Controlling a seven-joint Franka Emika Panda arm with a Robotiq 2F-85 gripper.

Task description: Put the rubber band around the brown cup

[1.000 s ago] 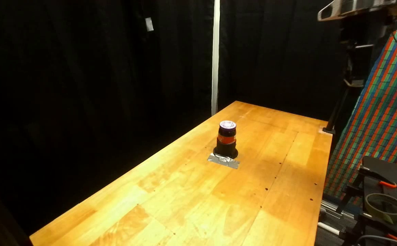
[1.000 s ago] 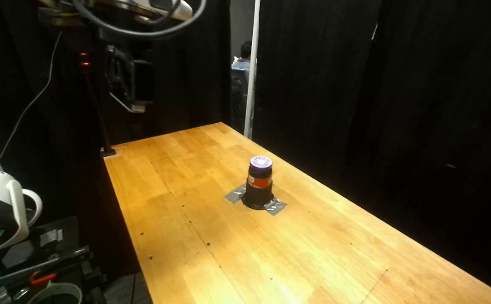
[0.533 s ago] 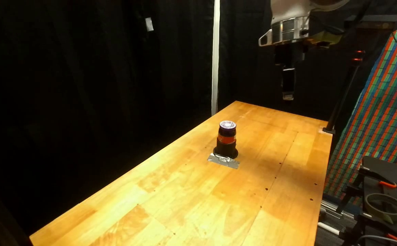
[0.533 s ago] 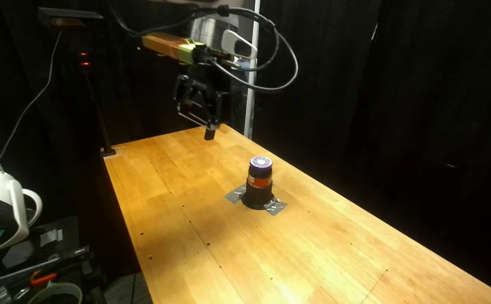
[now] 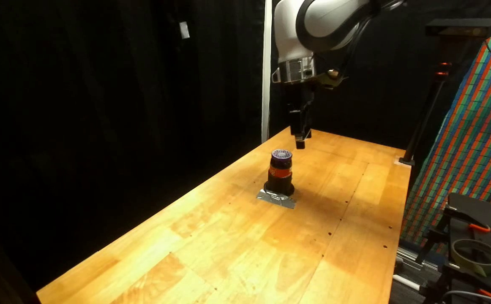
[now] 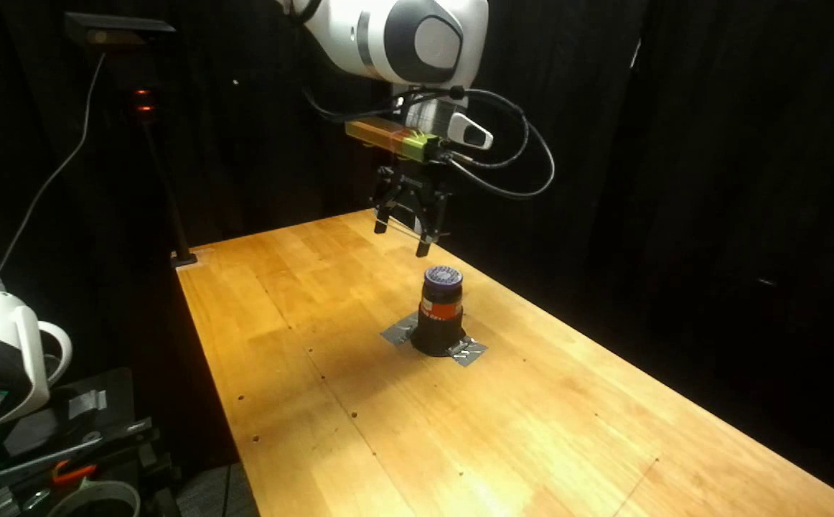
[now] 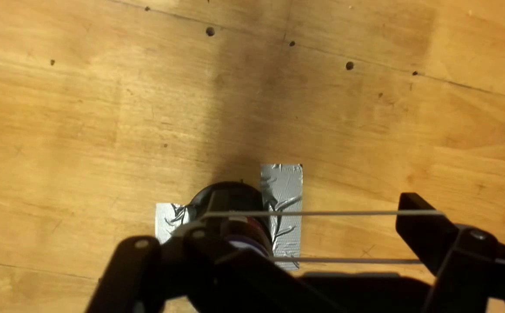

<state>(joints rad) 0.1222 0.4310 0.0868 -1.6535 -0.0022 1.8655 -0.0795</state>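
Note:
The brown cup [image 5: 280,172] stands upright in both exterior views [image 6: 441,310], dark with an orange-red stripe and a pale patterned, purple-rimmed top. It sits in a black round base [image 6: 437,339] on the table. My gripper [image 6: 402,240] is open in the air, a little above and beside the cup; it also shows in an exterior view [image 5: 304,139]. In the wrist view, my gripper [image 7: 313,202] has the pale rubber band [image 7: 335,213] stretched around its two fingers as two parallel strands. There the cup [image 7: 252,228] lies below the left finger, which partly hides it.
Silver tape [image 7: 285,187] holds the base to the wooden table [image 5: 237,236]. A camera on a black pole [image 6: 166,179] stands at the table's far corner. A side stand with a tape roll [image 5: 476,256] is beside the table. Dark curtains hang behind.
My arm has swung in from the side and come down, bringing the open gripper and rubber band close above and beside the cup. The cup has not moved.

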